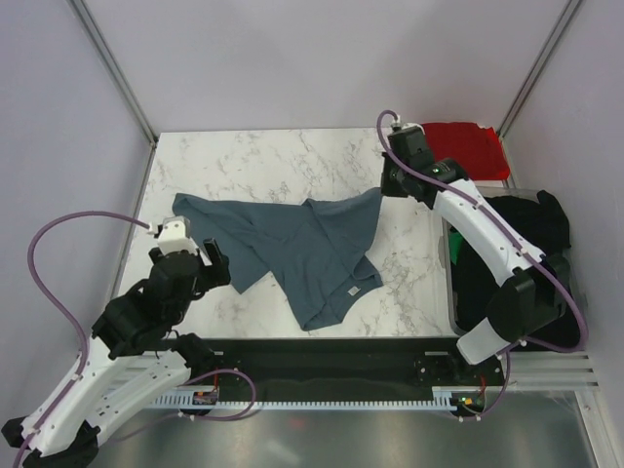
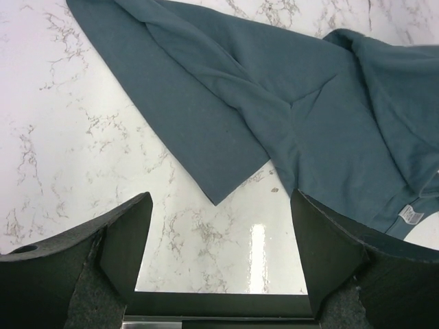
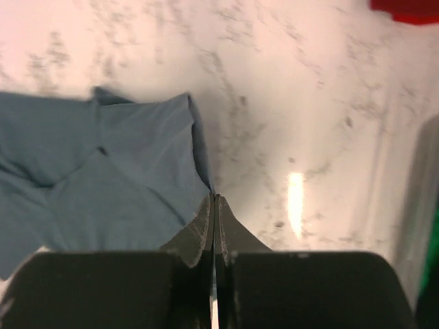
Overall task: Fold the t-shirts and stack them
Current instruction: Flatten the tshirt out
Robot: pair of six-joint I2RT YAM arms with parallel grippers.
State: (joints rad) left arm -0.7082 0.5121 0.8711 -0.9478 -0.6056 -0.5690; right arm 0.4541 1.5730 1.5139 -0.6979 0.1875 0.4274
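Slate-blue shirt: sprawled and rumpled in the middle of the marble table, not yet folded, with its neck label showing near the 5 o'clock edge.
Right gripper: up at the shirt's 2 o'clock corner with the jaws pressed tight together. The wrist view has the cloth edge running right into the pinch, so it looks to have that corner.
Left gripper: at the shirt's 8 o'clock side, jaws spread wide and holding nothing. In its own view a pointed hem corner lies just ahead, untouched.
Risk, thin pinch: only an edge sits in the right jaws, so a quick pull could slip it free and drop the corner.
Risk, one-handed drag: the left side is loose, so hauling toward 3 o'clock would likely slide the whole shirt and bunch it further instead of spreading it.
Risk, right edge: black shirts fill the bin at 3 o'clock, close under the right arm. A swing that way could snag them.
Red shirt: parked at 1 o'clock, just beyond the right gripper, so a push outward would crowd it.
Open room: bare marble from 10 to 12 o'clock, plus a narrow strip at 6 o'clock before the near rail. The far-left looks the best place to lay it flat.
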